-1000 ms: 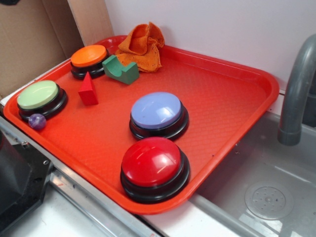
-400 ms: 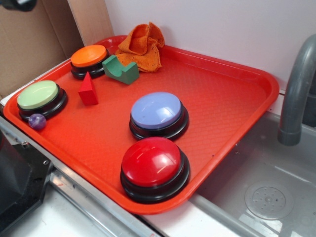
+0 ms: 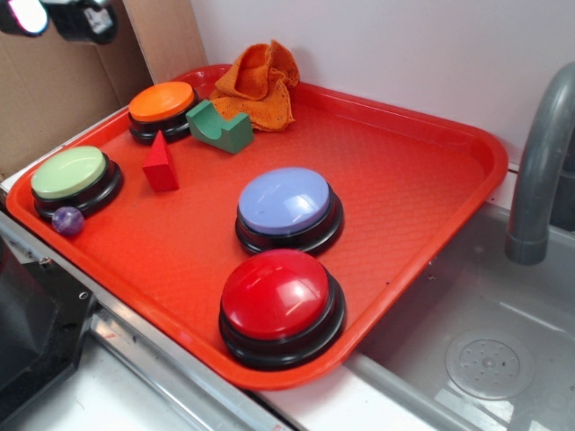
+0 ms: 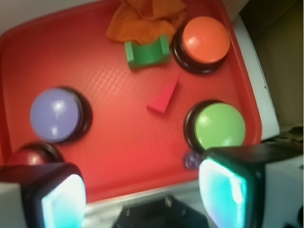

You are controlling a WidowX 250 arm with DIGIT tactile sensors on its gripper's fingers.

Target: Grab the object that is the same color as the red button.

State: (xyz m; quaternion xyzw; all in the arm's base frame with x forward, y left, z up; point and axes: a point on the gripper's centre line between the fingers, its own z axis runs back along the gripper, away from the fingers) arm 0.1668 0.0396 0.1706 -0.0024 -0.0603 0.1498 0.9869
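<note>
The object, a small red wedge block [image 3: 161, 164], stands on the red tray [image 3: 404, 180] between the orange and green buttons; it also shows in the wrist view [image 4: 164, 96]. The red button [image 3: 275, 294] sits at the tray's near edge, and only its rim [image 4: 28, 154] peeks past my left finger in the wrist view. My gripper [image 3: 58, 16] hangs high at the top left corner, well above and to the left of the wedge. It is open [image 4: 142, 194], with its pads wide apart and nothing between them.
On the tray are an orange button [image 3: 162, 101], a green button [image 3: 69, 172], a lavender button [image 3: 286, 202], a green arch block [image 3: 218, 127], an orange cloth [image 3: 259, 83] and a small purple ball [image 3: 67, 220]. A grey faucet [image 3: 539, 162] and sink [image 3: 467, 350] lie to the right.
My gripper has come into the exterior view at the top left corner, moving rightward. Nothing on the tray has moved.
</note>
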